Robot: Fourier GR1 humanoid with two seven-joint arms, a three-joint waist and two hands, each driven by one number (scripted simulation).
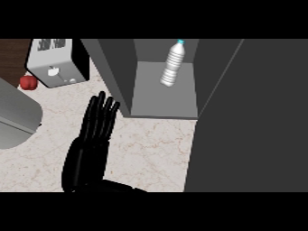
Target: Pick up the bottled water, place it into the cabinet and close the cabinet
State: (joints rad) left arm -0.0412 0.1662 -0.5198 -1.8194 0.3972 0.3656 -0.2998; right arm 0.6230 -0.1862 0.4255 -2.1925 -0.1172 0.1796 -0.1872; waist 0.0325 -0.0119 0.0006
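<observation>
Where the cabinet point(213, 81) stands open, one bottled water point(172, 63), clear ribbed plastic with a blue cap, stands inside on the shelf, any label unreadable, while one hand point(97, 118), seemingly the left, rests open with straight fingers above the marbled tabletop point(149, 149).

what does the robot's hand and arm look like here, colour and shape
Only one hand shows, at the view's left. It is black all over, with long slim fingers that have a slightly glossy, segmented look. Below it the wrist and forearm look just as dark, thicker and rounded, widening toward the lower edge. No cables, markings or sleeve can be made out. The other hand is out of view.
</observation>
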